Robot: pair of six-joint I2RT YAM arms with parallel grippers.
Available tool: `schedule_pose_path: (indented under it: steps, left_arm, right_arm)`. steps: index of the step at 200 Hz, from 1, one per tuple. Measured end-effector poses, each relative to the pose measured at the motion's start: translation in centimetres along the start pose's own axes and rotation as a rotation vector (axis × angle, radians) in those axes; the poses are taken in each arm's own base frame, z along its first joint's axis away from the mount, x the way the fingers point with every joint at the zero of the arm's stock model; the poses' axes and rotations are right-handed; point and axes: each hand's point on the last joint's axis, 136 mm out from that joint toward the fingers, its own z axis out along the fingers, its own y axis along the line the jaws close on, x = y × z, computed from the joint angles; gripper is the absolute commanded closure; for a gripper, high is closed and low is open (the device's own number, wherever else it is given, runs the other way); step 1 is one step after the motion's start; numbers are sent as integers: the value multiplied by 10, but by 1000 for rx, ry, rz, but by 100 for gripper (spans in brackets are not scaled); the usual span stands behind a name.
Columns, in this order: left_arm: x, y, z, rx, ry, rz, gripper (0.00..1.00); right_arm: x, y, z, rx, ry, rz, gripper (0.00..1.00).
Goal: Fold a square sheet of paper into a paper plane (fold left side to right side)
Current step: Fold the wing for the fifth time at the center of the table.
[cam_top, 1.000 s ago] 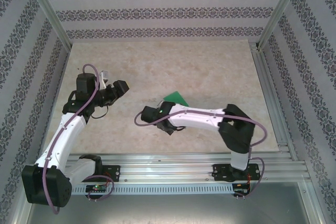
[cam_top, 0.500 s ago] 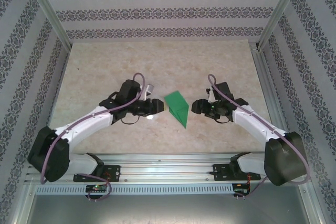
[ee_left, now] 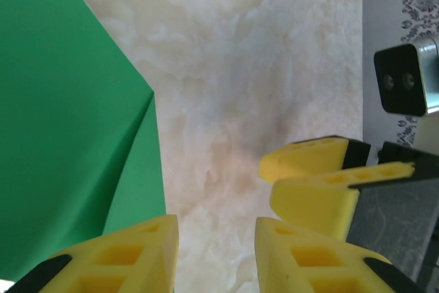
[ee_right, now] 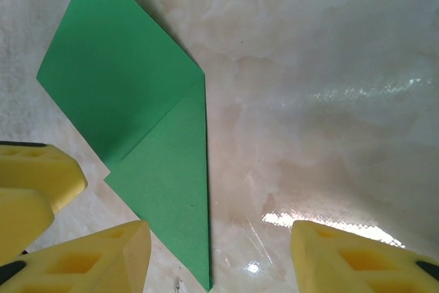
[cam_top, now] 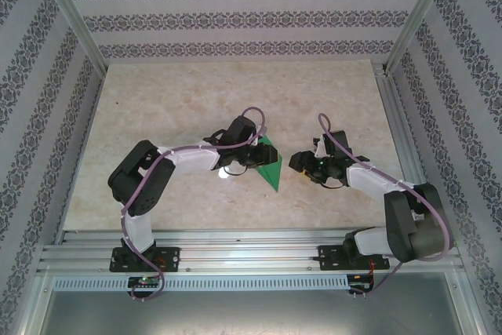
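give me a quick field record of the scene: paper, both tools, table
paper: green, partly folded to a point, one diagonal flap, lying flat
left tool: open, nothing between the fingers, over the paper's right edge; contact unclear
right tool: partly open, nothing held, to the right of the paper
table: pale marbled top
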Motion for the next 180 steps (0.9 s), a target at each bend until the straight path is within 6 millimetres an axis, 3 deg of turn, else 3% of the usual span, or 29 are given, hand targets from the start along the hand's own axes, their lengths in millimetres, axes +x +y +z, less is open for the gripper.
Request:
schedule_pose_path:
  steps: [64,99,180]
  left_arm:
    - [-12,40,1,-88,-40,-44,72]
    - [-2,73,4,-153,-21,-77,76]
    - [0,76,3,-134,-43,-57,80]
  right_arm:
    - [0,-2,12,-10,33,-4,42]
    - [-6,3,20,-52,30,9,42]
    - [-7,24,50,-138,68,43,50]
